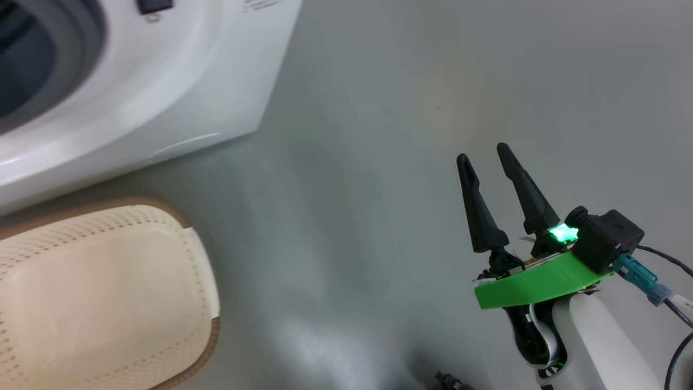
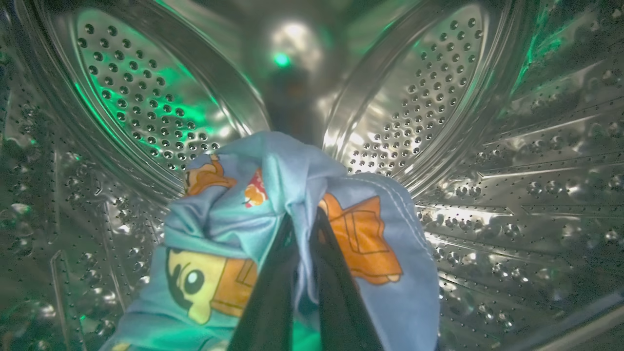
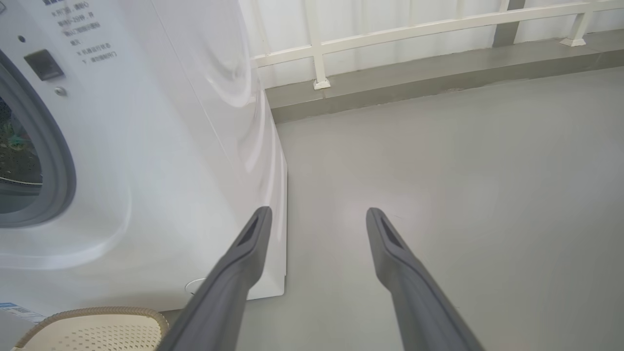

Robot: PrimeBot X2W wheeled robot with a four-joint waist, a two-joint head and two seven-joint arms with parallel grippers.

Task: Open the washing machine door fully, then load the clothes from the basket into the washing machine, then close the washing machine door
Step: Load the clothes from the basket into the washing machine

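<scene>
In the head view the right gripper [image 1: 483, 153] rises from the lower right on a pale forearm, its two long, dark, tapering jaws standing apart with nothing between them, pointing up and slightly left over the smooth grey floor [image 1: 352, 162]; a bright green plastic bracket [image 1: 541, 279] and a glowing green light sit at its base. The white, glossy washing machine [image 1: 178, 81] fills the upper left, and the basket [image 1: 81, 227], cream perforated plastic with a brown woven-look rim, lies just below it at the lower left. In the left wrist view the left gripper [image 2: 303, 217] reaches inside the perforated steel drum [image 2: 146, 97], jaws pressed together on a fold of the clothes [image 2: 234, 219], soft light blue fabric printed with orange-brown cartoon figures, bunched around the jaws in front of the drum's dimpled wall. In the right wrist view the right gripper [image 3: 318, 210] hangs level above the floor, its grey jaws wide apart, beside the machine's front corner with its grey rubber gasket [image 3: 58, 161]; the basket's rim [image 3: 97, 312] shows at the bottom left, and a white railing [image 3: 390, 34] runs behind.
</scene>
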